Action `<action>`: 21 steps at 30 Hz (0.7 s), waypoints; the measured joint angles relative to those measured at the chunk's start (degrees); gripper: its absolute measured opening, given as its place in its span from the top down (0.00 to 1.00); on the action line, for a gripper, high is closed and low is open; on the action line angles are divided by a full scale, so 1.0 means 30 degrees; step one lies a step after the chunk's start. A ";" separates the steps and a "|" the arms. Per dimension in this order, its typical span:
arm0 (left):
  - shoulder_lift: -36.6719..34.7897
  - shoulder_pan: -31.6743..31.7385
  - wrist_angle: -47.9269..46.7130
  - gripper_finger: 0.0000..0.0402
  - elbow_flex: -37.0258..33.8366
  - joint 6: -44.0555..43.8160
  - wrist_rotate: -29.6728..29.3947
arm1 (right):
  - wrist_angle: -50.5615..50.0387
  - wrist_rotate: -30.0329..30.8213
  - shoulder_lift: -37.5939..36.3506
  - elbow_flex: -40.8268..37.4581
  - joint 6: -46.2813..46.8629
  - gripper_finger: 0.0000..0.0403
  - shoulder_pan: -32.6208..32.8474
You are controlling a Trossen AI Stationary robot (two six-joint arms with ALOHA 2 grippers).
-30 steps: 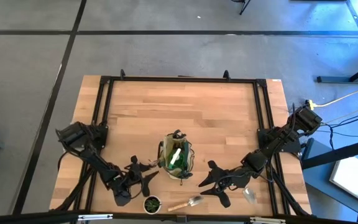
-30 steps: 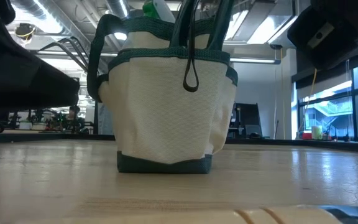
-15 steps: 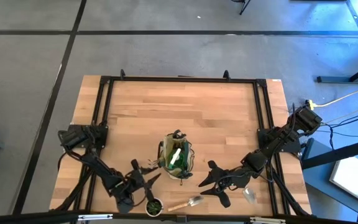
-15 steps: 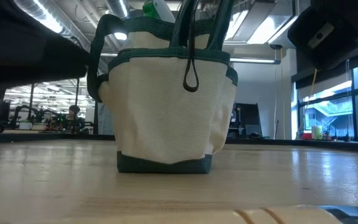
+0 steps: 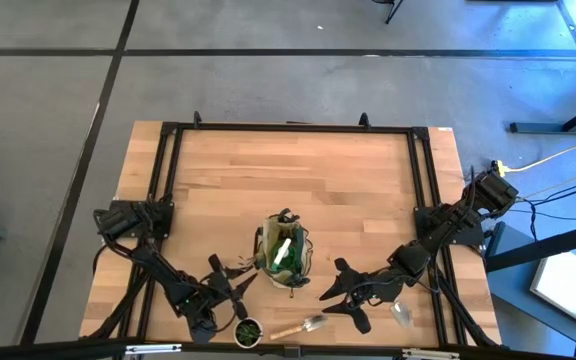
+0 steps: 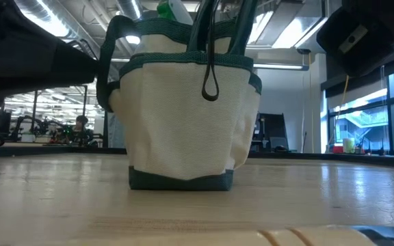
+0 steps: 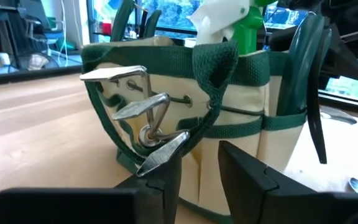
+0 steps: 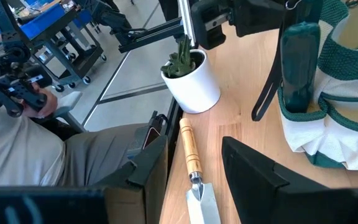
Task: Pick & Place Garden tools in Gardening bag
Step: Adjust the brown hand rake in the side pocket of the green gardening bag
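Gardening bag (image 5: 284, 252) standing upright low and centre in the high view, mouth up so tools can drop straight in. Already carrying a green spray bottle (image 7: 244, 25) with its white top above the rim. Handles at the sides of the mouth, leaving the way in from above open.

Metal fork (image 7: 145, 134) showing curved prongs against the bag's side wall, right at the tip of one of the left fingers (image 7: 157, 186). Cannot tell whether held by them or tucked into a side pocket. Likely the tool now being seen into the bag.

Wooden-handled trowel (image 5: 303, 325) lying flat on the surface (image 5: 298, 180), below and slightly right of the bag, handle toward the small potted plant (image 8: 191, 84). Evidently not yet collected.

Left arm reaching in from lower left of the high view, stretched low along the surface, wrist level. Left fingers pointing at the bag's left side, very close to the fabric, a gap between them with the bag visible through it. Grip itself not readable.

Right arm coming from the right edge, folded low, wrist tipped downward. Right fingers (image 8: 145, 171) spread apart and empty, hanging to the right of the trowel's blade end, near the bag's lower right. Probably lined up for the next pick.
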 joint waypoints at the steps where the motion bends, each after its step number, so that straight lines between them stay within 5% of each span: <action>1: 0.0000 0.0034 -0.0007 0.75 0.0000 0.0095 -0.0072 | 0.0000 0.0000 0.0000 0.0000 0.0000 0.61 0.0000; 21: -0.0015 0.0189 -0.0011 0.76 0.0007 0.0459 -0.1485 | 0.0000 0.0000 0.0000 0.0000 -0.0007 0.61 0.0000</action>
